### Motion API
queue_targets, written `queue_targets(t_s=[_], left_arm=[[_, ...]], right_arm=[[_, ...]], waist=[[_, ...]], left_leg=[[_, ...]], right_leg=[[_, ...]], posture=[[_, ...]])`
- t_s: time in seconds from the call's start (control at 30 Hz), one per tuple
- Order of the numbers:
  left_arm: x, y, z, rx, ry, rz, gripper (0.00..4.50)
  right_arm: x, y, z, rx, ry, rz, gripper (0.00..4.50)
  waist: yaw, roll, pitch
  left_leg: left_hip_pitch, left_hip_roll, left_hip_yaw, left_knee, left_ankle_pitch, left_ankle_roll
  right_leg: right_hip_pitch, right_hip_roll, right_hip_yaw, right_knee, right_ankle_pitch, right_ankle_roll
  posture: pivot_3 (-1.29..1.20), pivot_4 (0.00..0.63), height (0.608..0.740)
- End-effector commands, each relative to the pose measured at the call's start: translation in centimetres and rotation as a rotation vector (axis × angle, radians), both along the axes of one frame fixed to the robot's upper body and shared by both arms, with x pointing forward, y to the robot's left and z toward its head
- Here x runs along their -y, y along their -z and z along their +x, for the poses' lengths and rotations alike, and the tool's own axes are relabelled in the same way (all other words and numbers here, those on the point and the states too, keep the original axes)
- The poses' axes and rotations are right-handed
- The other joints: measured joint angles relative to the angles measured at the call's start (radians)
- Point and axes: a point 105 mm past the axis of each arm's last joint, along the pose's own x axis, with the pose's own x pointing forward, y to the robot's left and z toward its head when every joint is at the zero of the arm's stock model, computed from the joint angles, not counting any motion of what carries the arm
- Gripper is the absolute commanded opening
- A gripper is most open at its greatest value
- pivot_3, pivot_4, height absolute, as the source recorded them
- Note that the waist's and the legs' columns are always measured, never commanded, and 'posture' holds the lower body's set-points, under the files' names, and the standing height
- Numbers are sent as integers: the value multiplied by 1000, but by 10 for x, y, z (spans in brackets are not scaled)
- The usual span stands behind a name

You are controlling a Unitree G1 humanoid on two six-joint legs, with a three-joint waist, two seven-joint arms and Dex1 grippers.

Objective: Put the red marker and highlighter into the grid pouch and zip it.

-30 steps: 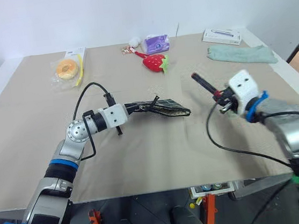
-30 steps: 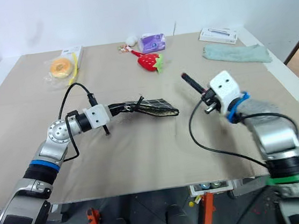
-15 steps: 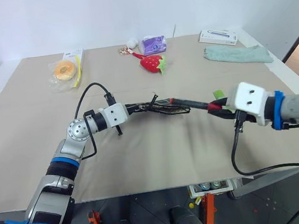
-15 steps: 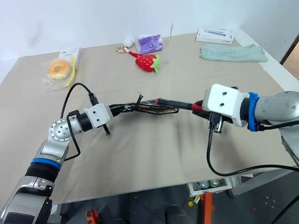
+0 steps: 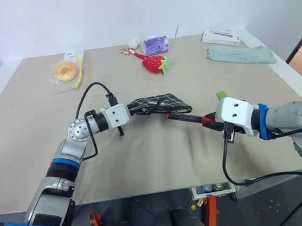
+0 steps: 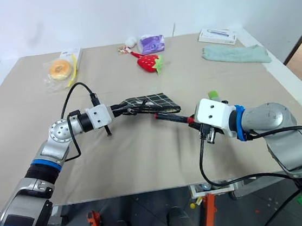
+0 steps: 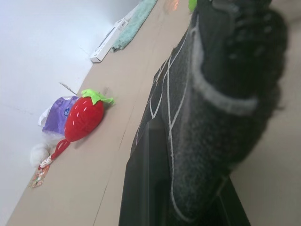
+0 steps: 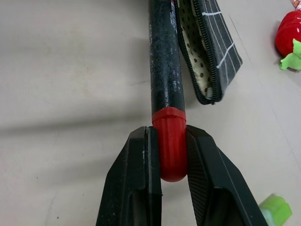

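Black grid-patterned fabric pouch (image 5: 161,104), clamped by left tool (image 5: 134,108): right tool (image 8: 171,155), gripping the black-barrelled red-capped marker (image 8: 165,70), should align it with the open zipper mouth.

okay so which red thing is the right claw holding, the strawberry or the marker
The red marker, pinched at its red cap by the right claw; the strawberry toy lies untouched far back.

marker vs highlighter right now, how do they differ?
The red marker is long, slim and black with a red cap; the highlighter is short, chunky and light green. The marker is clamped by its cap in the right gripper, tip beside the grid pouch opening; the highlighter lies loose on the table.
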Motion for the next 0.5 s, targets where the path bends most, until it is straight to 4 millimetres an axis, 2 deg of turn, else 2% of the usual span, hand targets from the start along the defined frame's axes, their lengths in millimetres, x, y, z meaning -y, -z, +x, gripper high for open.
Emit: queue_targets(t_s=[0.03,0.33,0.5], left_arm=[[0,-10,-3,47,12,-10,0],[0,-9,-3,54,8,3,0],[-2,-6,-2,54,1,12,0]], right_arm=[[-1,-16,-3,44,-12,20,449],[9,-17,-2,39,16,7,449],[1,-18,-8,11,-17,47,449]], waist=[[0,0,0],[0,0,0],[0,0,0]], left_leg=[[0,0,0,0,0,0],[0,0,0,0,0,0],[0,0,0,0,0,0]], right_leg=[[0,0,0,0,0,0],[0,0,0,0,0,0],[0,0,0,0,0,0]], posture=[[0,150,740],[0,150,740],[0,150,740]])
